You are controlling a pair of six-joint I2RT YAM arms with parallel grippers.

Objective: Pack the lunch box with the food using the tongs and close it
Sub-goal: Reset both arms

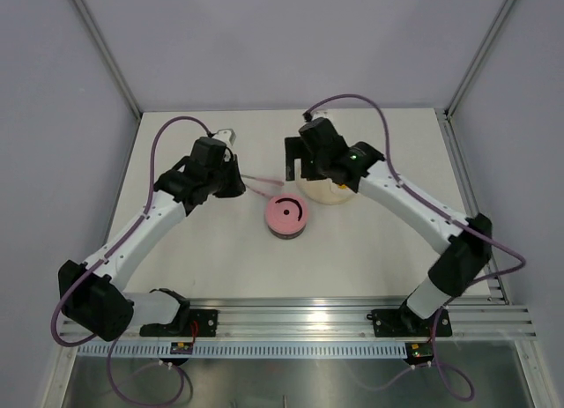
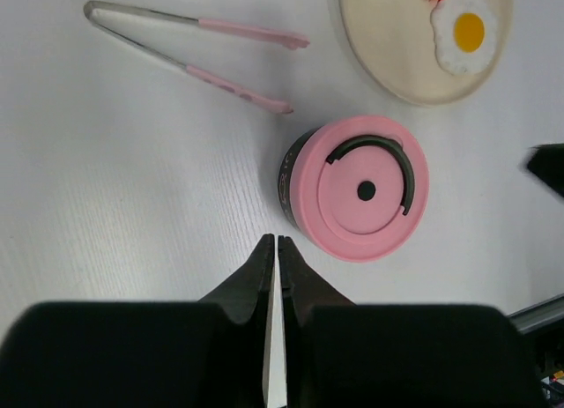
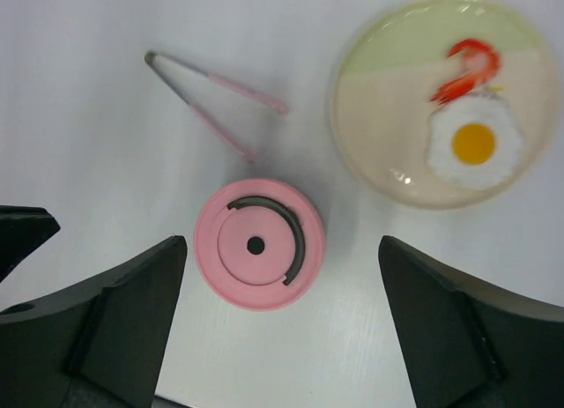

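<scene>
- The lunch box (image 1: 286, 217), its pink lid (image 2: 357, 188) on, stands mid-tabletop (image 1: 229, 258), slightly toward the near edge.
- The tongs (image 2: 194, 60) lie flat just beyond it, toward the far-left corner, untouched.
- The fried egg (image 3: 473, 144) and a red curved piece (image 3: 467, 69) lie on the cream plate (image 3: 388, 144), far-right of the box.
- The left gripper (image 2: 275, 242) is pinched nearly together on nothing.
- The right gripper (image 3: 282, 245) is spread wide and empty above the box.

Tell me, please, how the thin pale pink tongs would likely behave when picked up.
The tongs look slim, so probably light. Their arms lie splayed in a V, so they likely spring when squeezed. Flat on the white table, they may slide.
</scene>
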